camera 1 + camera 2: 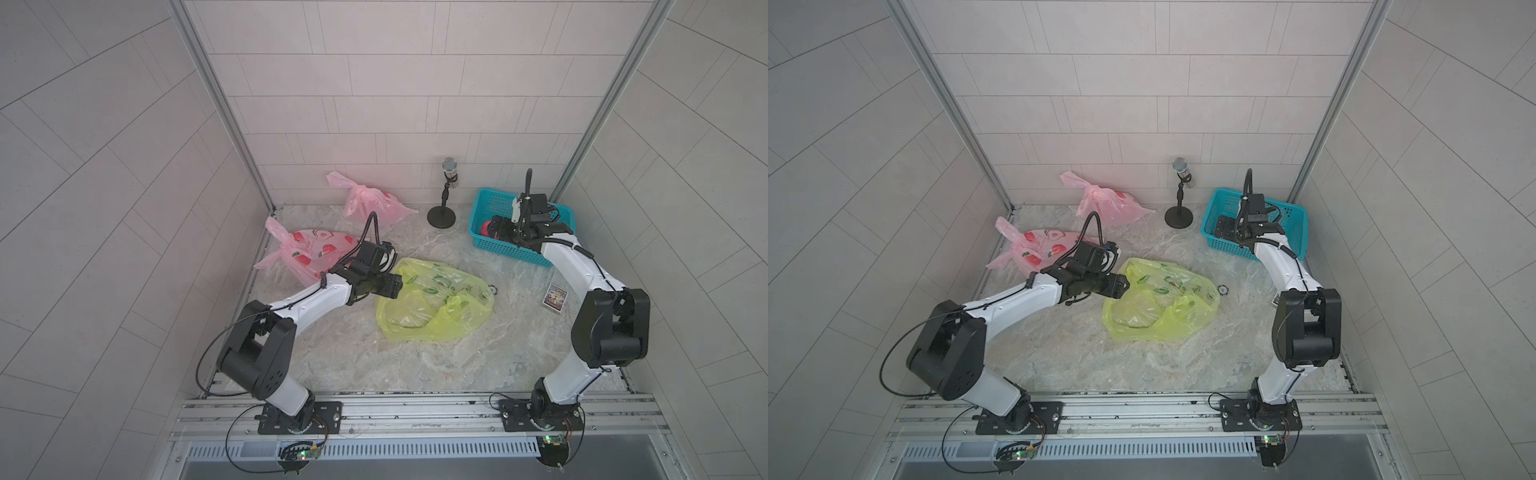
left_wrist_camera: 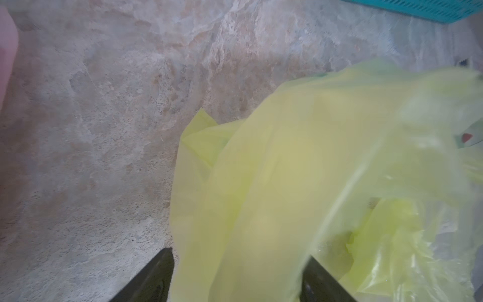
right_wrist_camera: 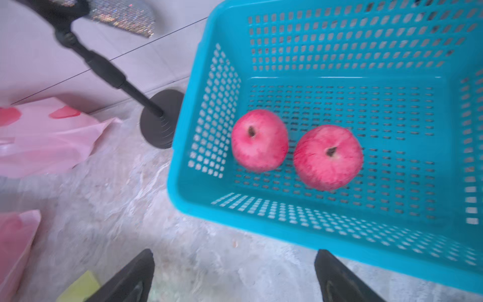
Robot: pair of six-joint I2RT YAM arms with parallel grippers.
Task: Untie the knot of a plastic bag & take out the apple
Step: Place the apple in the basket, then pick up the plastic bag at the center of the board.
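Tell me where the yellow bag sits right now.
In both top views the yellow bag lies crumpled mid-table, its edge at the left claw; the strawberry-print pink bag is to its left, the blue basket back right.

left hand (image 2: 239,255) spread, right hand (image 3: 235,252) spread

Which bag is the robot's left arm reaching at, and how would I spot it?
Start at the marble-patterned tabletop: near its middle lies a crumpled, translucent plastic bag, with the left gripper at its edge. It is the only yellow-green one; its neighbours, a strawberry-printed plastic bag and a second plastic bag by the back wall, are pink.
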